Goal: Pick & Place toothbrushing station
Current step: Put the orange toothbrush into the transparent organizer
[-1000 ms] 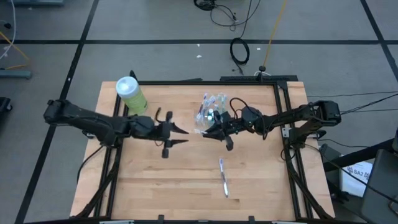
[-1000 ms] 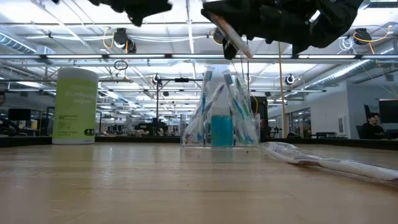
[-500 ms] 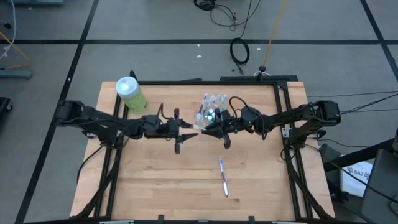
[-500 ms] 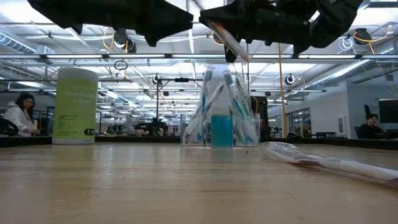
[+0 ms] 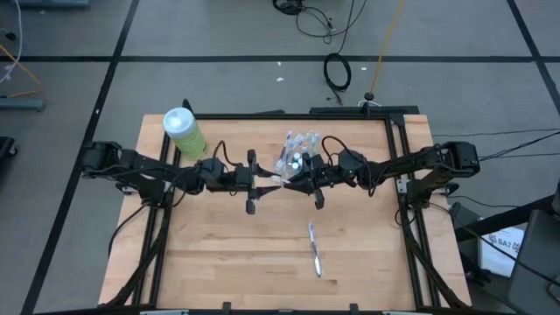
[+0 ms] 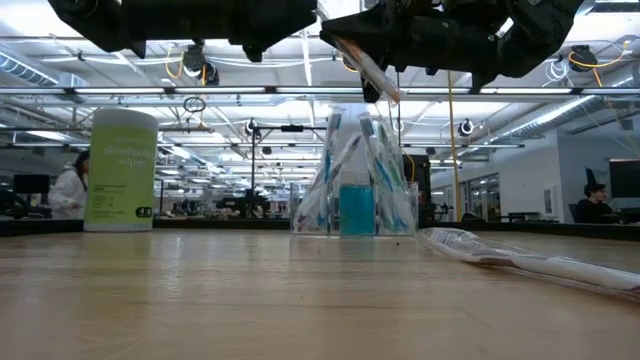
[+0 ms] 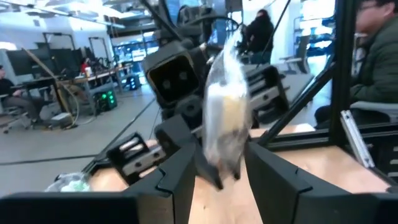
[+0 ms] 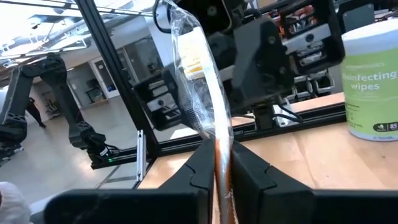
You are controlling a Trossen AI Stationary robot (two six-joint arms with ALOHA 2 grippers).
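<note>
A clear cup [image 5: 297, 156] [image 6: 355, 190] full of toothbrushes stands at the table's far middle. My right gripper [image 5: 290, 182] [image 8: 222, 177] is shut on a toothbrush in a clear wrapper [image 8: 194, 68] [image 6: 366, 66], held above the table in front of the cup. My left gripper [image 5: 269, 183] [image 7: 221, 180] faces it, open. Its fingers stand on either side of the wrapper's free end [image 7: 225, 112]. Another wrapped toothbrush [image 5: 313, 249] [image 6: 530, 260] lies flat on the table nearer the front. My right gripper pinches one end of the wrapped toothbrush [image 8: 222, 152] between its two fingers. The fingers come about level from the table's right, and the brush runs on past the fingertips toward the left arm, slanting upward. It is lifted clear of the table.
A light-green wipes canister with a white cap [image 5: 184, 131] [image 6: 122, 170] stands at the far left of the table. Black frame rails [image 5: 398, 175] run along the table's edges. Bare wood lies at the front left. People sit in the room beyond.
My left gripper has moved toward the table's right, to the right gripper, tipping to level. Its open fingers now stand around the free end of the held toothbrush. The right gripper and its brush have kept still.
</note>
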